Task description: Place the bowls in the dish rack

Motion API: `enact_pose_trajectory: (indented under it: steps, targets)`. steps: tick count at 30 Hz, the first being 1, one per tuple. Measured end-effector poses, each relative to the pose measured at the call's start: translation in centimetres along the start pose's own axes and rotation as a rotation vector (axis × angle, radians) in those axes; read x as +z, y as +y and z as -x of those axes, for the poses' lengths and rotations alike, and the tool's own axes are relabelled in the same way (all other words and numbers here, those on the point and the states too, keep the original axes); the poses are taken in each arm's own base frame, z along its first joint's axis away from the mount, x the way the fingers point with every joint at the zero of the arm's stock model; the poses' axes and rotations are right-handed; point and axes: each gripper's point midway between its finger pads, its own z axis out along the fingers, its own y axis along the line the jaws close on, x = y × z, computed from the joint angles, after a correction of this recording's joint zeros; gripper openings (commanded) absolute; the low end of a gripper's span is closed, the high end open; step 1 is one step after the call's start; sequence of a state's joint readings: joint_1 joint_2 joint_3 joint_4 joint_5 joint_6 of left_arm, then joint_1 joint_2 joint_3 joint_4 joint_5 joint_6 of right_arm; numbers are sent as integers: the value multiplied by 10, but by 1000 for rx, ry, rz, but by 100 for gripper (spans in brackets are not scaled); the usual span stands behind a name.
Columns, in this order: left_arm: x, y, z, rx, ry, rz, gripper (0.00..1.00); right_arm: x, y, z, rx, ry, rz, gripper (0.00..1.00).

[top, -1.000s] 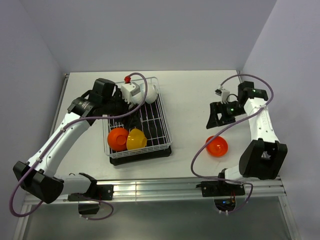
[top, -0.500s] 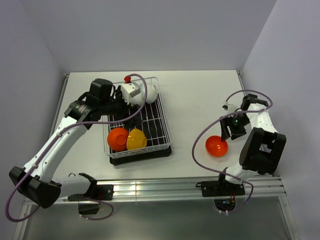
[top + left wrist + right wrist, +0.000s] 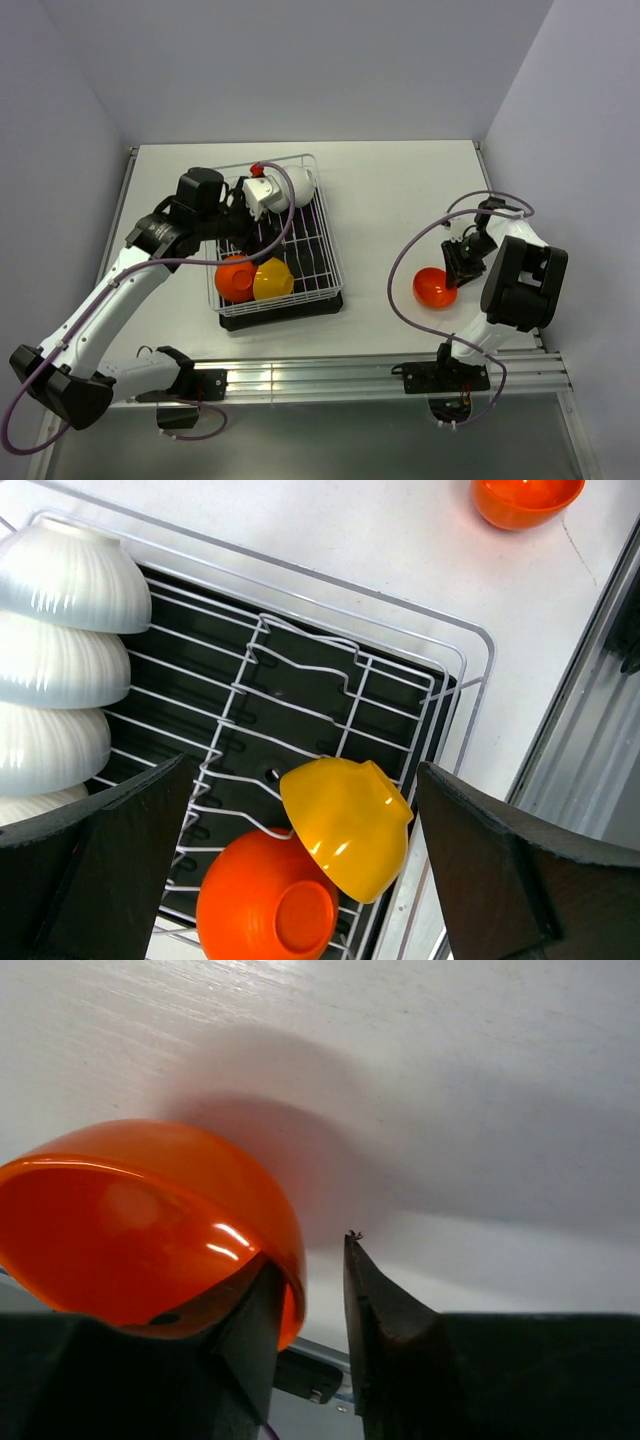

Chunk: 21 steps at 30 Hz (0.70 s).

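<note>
Red-orange bowl (image 3: 140, 1220), rim between slightly parted right fingers (image 3: 385, 1350) (wrist view only); left fingers (image 3: 100, 870) wide apart above dish rack (image 3: 300, 630).

You have bright, even light from overhead in the top and left wrist views; the right wrist view is dimmer and shadowed. The white bowls (image 3: 60, 575) carry soft streaks of glare. The red-orange bowl (image 3: 140, 1220) shows small highlights and throws a soft-edged shadow on the table (image 3: 450, 1060). In the right wrist view the fingers (image 3: 400, 1360) read dark and slightly blurred.
</note>
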<state>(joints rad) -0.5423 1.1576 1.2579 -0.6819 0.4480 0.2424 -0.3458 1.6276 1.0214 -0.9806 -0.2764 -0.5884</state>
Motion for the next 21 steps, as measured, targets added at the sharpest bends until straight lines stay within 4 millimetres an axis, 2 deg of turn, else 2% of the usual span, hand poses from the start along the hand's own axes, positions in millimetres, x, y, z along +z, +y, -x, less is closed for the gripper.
enact_pose_trajectory:
  steps: [2,5,6,8,13,16,21]
  targets:
    - [0,0,1,16,-10,1,99,4,4,-2,4,5,25,31]
    - [2,2,4,43,-27,7,99,10,9,-5,9,13,58,18]
    - [2,3,5,51,-33,9,99,11,11,-6,11,17,70,9]
    - [3,4,8,61,-42,12,99,13,13,-7,11,18,80,0]
    - [4,7,14,98,-71,17,99,11,21,-4,9,0,124,0]
    - [4,7,15,136,-85,19,99,0,33,3,9,-22,183,0]
    - [-1,5,25,279,-139,24,100,-51,54,46,-41,-176,281,0]
